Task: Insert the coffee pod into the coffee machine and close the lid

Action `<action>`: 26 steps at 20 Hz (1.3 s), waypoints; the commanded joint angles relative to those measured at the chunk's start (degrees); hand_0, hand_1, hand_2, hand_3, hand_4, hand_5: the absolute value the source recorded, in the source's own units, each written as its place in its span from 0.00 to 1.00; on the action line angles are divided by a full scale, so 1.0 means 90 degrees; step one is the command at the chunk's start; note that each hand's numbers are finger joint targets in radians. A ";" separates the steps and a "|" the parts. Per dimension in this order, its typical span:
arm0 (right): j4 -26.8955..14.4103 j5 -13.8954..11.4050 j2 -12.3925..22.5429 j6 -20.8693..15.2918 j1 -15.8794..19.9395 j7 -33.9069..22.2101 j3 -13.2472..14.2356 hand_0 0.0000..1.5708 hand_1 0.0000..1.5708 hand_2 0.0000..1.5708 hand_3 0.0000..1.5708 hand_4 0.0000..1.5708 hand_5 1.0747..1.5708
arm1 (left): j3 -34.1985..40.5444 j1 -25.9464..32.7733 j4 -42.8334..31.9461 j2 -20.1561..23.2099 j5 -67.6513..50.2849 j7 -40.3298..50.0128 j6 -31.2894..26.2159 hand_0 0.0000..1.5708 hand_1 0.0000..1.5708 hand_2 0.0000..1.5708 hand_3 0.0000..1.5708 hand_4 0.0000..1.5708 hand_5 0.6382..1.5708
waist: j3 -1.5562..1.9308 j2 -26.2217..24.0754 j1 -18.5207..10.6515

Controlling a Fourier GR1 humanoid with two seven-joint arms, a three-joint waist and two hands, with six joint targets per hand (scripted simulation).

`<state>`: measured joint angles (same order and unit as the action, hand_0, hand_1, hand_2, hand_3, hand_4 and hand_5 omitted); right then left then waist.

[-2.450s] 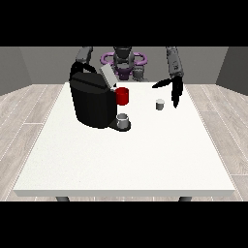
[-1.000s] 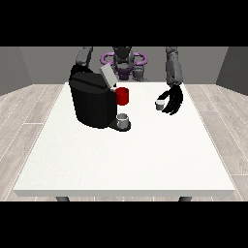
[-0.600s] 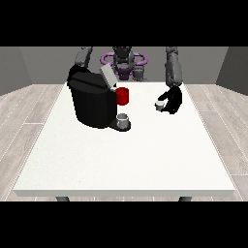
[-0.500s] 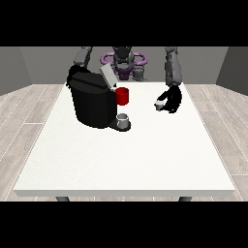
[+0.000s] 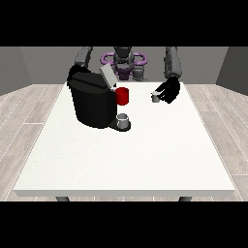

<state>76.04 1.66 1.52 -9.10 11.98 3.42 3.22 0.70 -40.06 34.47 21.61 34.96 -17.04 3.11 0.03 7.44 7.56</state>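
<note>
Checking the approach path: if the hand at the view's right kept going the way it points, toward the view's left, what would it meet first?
Probably the red part on the coffee machine. The hand, closed around the coffee pod, has bare table before that, though depth is unclear.

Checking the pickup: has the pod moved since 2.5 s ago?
Yes. The pod has risen slightly off the table, and the hand at the view's right has closed in around it; the coffee machine stayed put.
</note>
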 commanded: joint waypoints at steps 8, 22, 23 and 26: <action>-0.0301 -0.0038 -0.0070 0.0151 0.0170 0.0297 -0.0141 0.00 0.00 0.00 0.00 0.31 1.00 | 0.0151 -0.1106 0.0417 0.0311 -0.0050 0.0152 -0.0847 0.80 0.80 0.85 0.82 0.35 1.00 | -0.0003 -0.0064 0.0242; -0.0084 0.0184 0.0157 0.0402 0.0534 0.0319 -0.0047 0.00 0.00 0.00 0.00 0.31 1.00 | 0.0731 -0.2339 0.0404 0.0508 -0.0217 0.1068 -0.1163 0.81 0.81 0.83 0.79 0.33 1.00 | -0.0002 0.0346 0.0841; 0.0150 -0.0075 0.0010 0.0169 0.0587 0.0137 -0.0308 0.00 0.00 0.00 0.00 0.32 1.00 | 0.0809 -0.2356 0.0285 0.0733 -0.0174 0.0881 -0.1092 0.77 0.77 0.80 0.76 0.32 1.00 | -0.0005 0.0485 0.0894; 0.0199 -0.0188 -0.0082 0.0050 0.0695 0.0005 -0.0424 0.00 0.00 0.00 0.00 0.32 1.00 | 0.0849 -0.2723 0.0262 0.0596 -0.0247 0.1128 -0.1225 0.80 0.80 0.82 0.78 0.30 1.00 | -0.0004 0.0531 0.1061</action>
<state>76.49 1.56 1.79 -7.41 16.75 4.01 1.09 6.73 -60.32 37.65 26.37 33.54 -8.53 -7.40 0.00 9.91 14.73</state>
